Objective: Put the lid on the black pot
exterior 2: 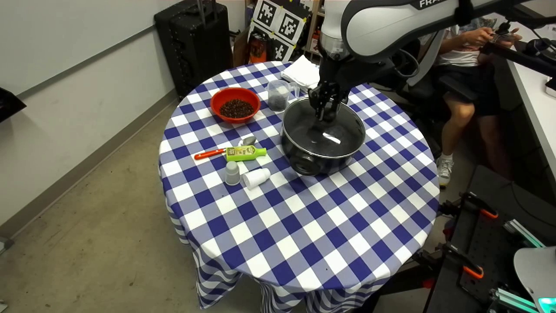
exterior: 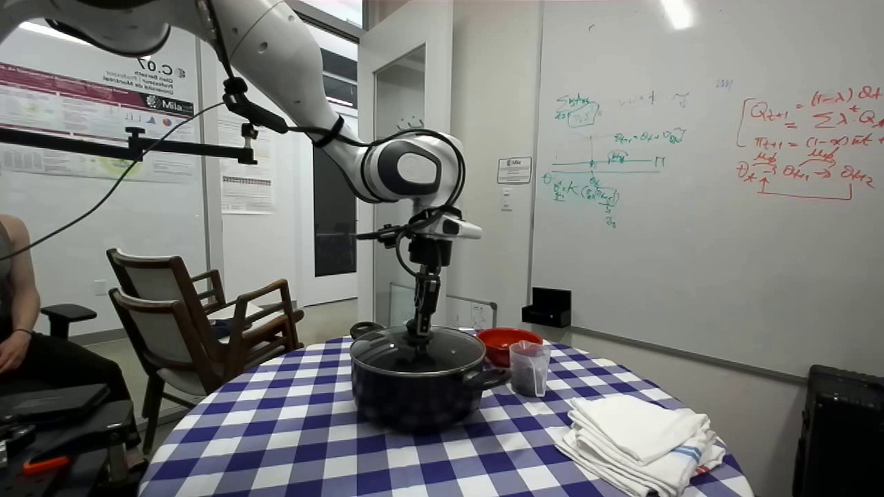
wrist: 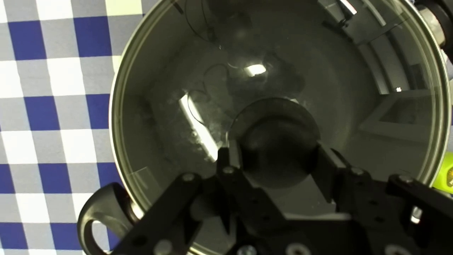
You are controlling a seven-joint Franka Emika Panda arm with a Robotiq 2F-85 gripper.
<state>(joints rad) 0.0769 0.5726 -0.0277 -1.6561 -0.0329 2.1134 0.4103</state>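
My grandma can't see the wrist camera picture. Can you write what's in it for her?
Seen from above, a black pincer has its fingers on either side of the round knob of a see-through lid, which covers a black pot. A blue-and-white checked tablecloth shows at the left, and a sliver of green bottle at the right edge.
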